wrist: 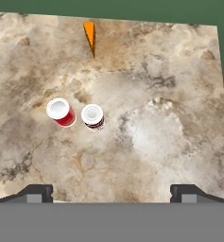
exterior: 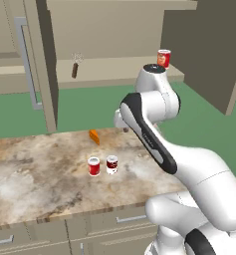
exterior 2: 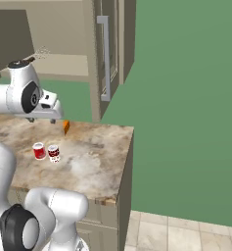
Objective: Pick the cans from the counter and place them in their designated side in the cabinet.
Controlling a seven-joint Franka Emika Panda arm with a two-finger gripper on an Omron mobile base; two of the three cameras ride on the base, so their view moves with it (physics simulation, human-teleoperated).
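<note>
Red can (wrist: 61, 112) beside maroon can (wrist: 93, 117), upright on counter (wrist: 170, 142).

Three small cylindrical cans: one bright red (exterior: 93, 166), one maroon-and-white labelled (exterior: 112, 164), one orange-red (exterior: 163, 58). One orange wedge (exterior: 94, 136). One dark-handled whisk (exterior: 76, 65).

Two cans (exterior: 102, 165) stand side by side on the counter (exterior: 35, 174).
</note>
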